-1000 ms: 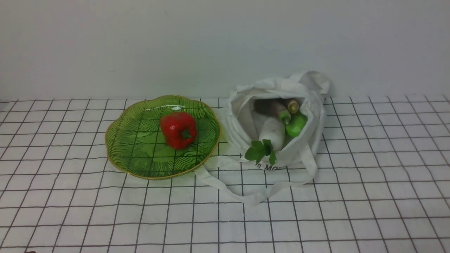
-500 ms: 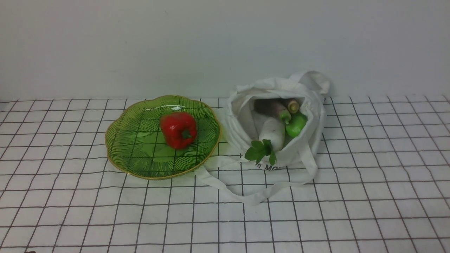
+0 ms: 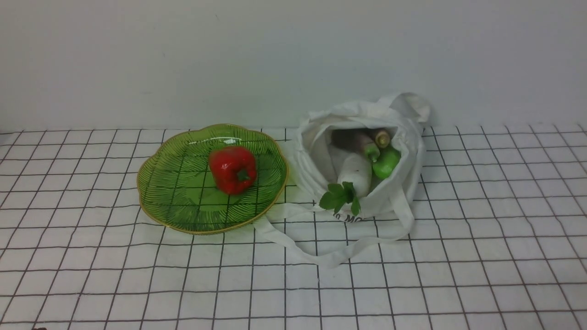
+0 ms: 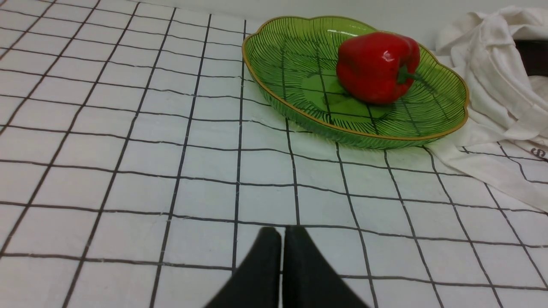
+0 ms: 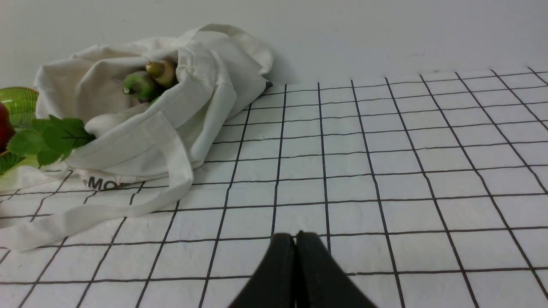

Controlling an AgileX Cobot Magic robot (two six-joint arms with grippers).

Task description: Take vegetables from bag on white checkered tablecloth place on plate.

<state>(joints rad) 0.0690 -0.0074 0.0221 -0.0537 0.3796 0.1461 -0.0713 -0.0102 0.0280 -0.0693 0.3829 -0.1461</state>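
Note:
A red bell pepper lies on the green glass plate, left of the white bag. Inside the bag's open mouth I see a white radish with green leaves, a small green pepper and a dark purplish root. Neither arm shows in the front view. In the left wrist view my left gripper is shut and empty over the tablecloth, well short of the plate. My right gripper is also shut and empty, off to the side of the bag.
The bag's long strap handles trail over the checkered cloth toward the front, one loop close to the plate's rim. A plain white wall stands right behind the plate and the bag.

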